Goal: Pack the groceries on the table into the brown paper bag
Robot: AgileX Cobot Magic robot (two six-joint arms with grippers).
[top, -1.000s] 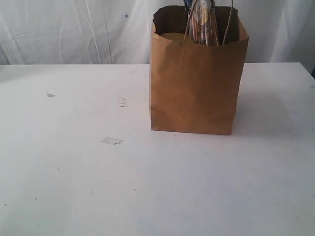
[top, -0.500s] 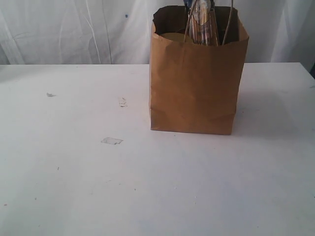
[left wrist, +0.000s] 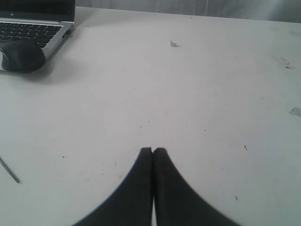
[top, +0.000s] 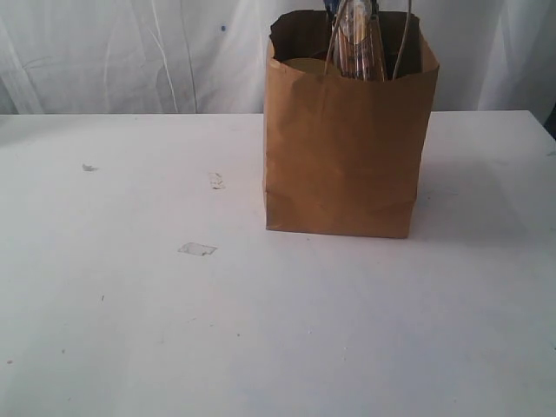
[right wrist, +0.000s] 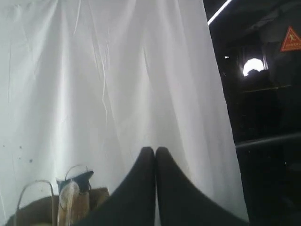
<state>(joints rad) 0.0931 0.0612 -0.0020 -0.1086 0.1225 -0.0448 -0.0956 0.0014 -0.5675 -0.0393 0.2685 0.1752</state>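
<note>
On the table (top: 130, 330) you see the brown paper bag (top: 343, 148) standing upright, the spaghetti packet (top: 358, 48) poking from its top. Your left end effector (left wrist: 153, 150) and right end effector (right wrist: 155, 149) are both pinched closed, empty.

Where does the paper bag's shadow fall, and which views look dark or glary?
Exterior view: the brown paper bag casts a faint, soft-edged shadow on the table, toward the picture's right. Left wrist view: even light; the left gripper is a featureless black silhouette. Right wrist view: the right gripper is likewise black, the room past the curtain is dark, and a round lamp glares.
</note>
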